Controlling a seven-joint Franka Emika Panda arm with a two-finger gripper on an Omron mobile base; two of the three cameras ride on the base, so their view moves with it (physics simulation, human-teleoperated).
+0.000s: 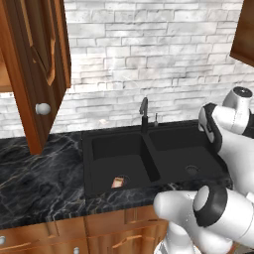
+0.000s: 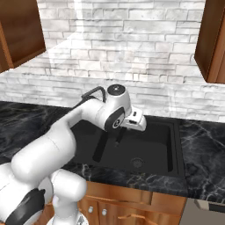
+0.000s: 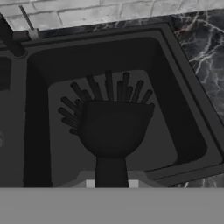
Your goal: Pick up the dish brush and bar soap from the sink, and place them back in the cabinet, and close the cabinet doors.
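My gripper (image 3: 111,183) is shut on the thin handle of the black dish brush (image 3: 111,127). Its wide head and fanned bristles hang over the right basin of the black sink (image 3: 183,83). Seen from the right base, the gripper (image 2: 119,137) hovers a little above the sink (image 2: 173,149), pointing down. The pinkish bar soap (image 1: 118,182) lies near the drain of the left basin of the sink (image 1: 89,149). An open cabinet door (image 1: 39,74) with a round silver knob stands at the upper left.
The dark grey faucet (image 1: 144,113) rises behind the divider between the basins. Black marble counter (image 1: 34,183) flanks the sink on both sides. More reddish-brown cabinet fronts hang at the upper right (image 2: 213,44) and upper left (image 2: 19,30). Drawers (image 1: 114,235) run below the counter.
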